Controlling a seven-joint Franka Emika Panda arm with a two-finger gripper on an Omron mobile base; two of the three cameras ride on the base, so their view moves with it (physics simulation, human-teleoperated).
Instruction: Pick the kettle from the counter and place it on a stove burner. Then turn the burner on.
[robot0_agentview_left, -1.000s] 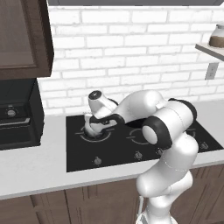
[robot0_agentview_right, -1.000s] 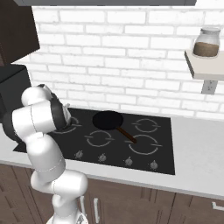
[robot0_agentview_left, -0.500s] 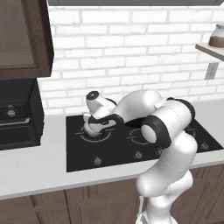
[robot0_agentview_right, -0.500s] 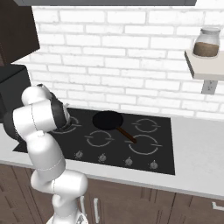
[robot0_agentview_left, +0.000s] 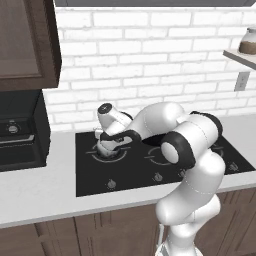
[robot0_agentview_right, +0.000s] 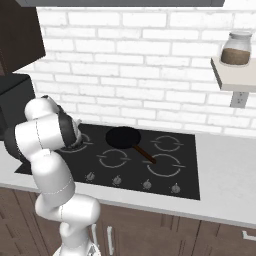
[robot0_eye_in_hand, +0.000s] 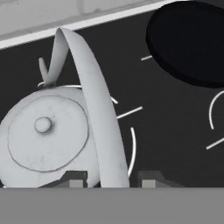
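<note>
Room: simulated kitchen with a white brick wall (robot0_agentview_right: 150, 60) behind a pale table (robot0_agentview_left: 45, 195) on dark wood cabinet fronts (robot0_agentview_right: 165, 235).
Cooktop: black glass cooktop (robot0_agentview_right: 185, 180) set into the table, its back edge near the wall, a row of knobs (robot0_agentview_right: 146, 184) along its front edge.
Kettle: mottled white-grey kettle (robot0_eye_in_hand: 48, 135) stands upright on the stove burner (robot0_eye_in_hand: 132, 148) at the cooktop's back left corner; round lid with a small knob faces the hand view, short spout (robot0_eye_in_hand: 43, 70) points toward the wall.
Handle: arched handle (robot0_eye_in_hand: 94, 113) runs up from between the two finger tips.
End effector: end effector (robot0_eye_in_hand: 110, 180) sits low over the kettle with one tip on each side of the handle; jaws look slightly parted, but whether they press the handle or stand free of it cannot be told.
Arm: white arm bends from the base over the cooktop's left half, hiding most of the kettle in the base views.
Frying pan: flat black frying pan (robot0_agentview_right: 123, 136) with brown handle (robot0_agentview_right: 145, 154) rests near the middle of the cooktop's back edge, well apart from the kettle.
Shelf: shelf (robot0_agentview_right: 235, 77) on the wall at right carries a jar (robot0_agentview_right: 235, 48).
Left end: dark appliance (robot0_agentview_left: 20, 130) stands on the table under a dark wall cabinet (robot0_agentview_left: 27, 45).
</note>
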